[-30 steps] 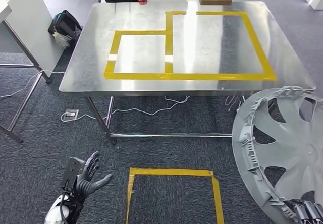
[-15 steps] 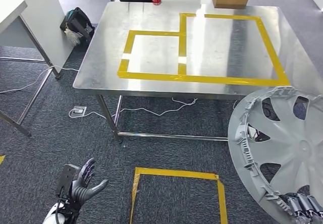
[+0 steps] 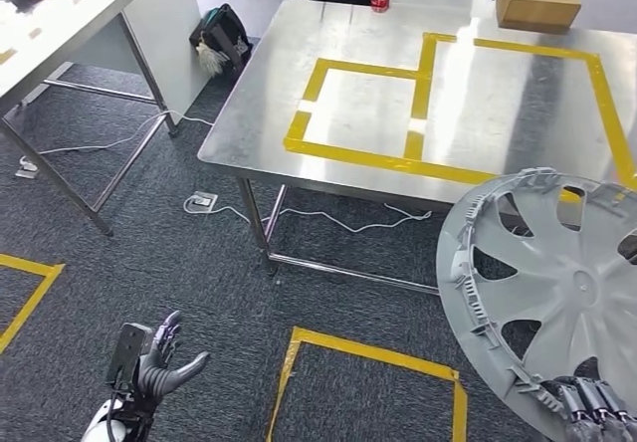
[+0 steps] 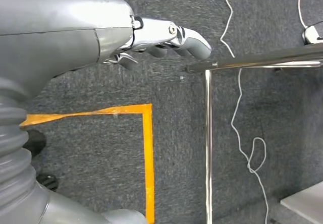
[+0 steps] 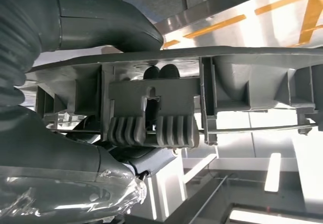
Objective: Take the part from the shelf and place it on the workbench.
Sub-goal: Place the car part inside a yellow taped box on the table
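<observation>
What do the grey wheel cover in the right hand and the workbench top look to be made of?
Grey spoked wheel cover: likely moulded plastic with a matte silver-grey finish; thin ribs and clip tabs line its rim, seen close in the right wrist view.
Workbench top: looks like brushed stainless steel or similar sheet metal; it mirrors the ceiling lights with soft glare. Yellow tape outlines are stuck on it.

Workshop/lab: steel workbench (image 3: 390, 104), taped floor zones (image 3: 360, 357).

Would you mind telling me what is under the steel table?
Under the table lie carpet, a white cable and a floor socket, with a steel crossbar between its legs. The wheel cover hides the right part.
</observation>
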